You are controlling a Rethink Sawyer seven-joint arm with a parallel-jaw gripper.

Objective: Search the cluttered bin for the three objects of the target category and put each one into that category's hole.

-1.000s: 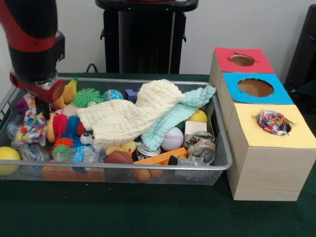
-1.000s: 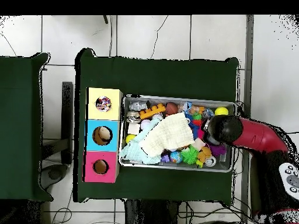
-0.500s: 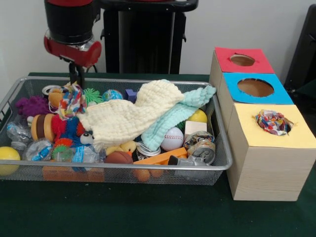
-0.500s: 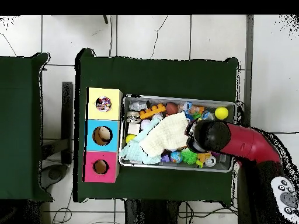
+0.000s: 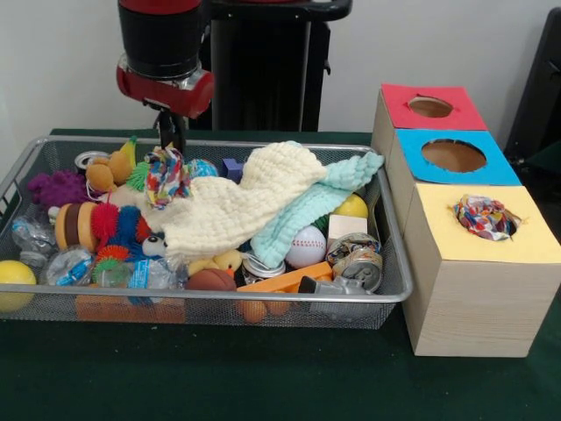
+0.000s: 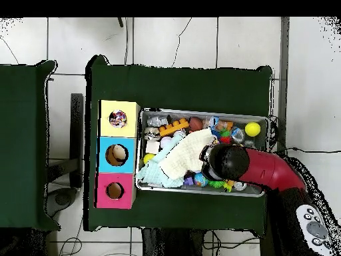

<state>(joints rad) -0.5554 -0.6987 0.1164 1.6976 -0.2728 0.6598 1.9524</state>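
Observation:
The wire mesh bin (image 5: 263, 298) holds a cream waffle cloth (image 5: 237, 206) draped over the clutter, with a mint-green waffle cloth (image 5: 316, 206) beside it toward the boxes. My gripper (image 5: 169, 149) is shut on a white cloth with multicoloured dots (image 5: 168, 175), which hangs just above the cream cloth's left end. A multicoloured bundle sits in the yellow-topped box's hole (image 5: 485, 217). In the overhead view the arm's end (image 6: 226, 162) covers the gripper over the bin (image 6: 200, 112), next to the cream cloth (image 6: 186, 153).
The blue-topped box (image 5: 453, 155) and red-topped box (image 5: 429, 106) stand behind the yellow one. In the bin lie a fuzzy blue toy with eyes (image 5: 131, 230), a baseball (image 5: 306, 246), cans (image 5: 357, 259), a yellow ball (image 5: 15, 281) and several small toys.
My gripper has lifted the dotted cloth from the bin's left end and carried it rightward, toward the cream cloth and the boxes.

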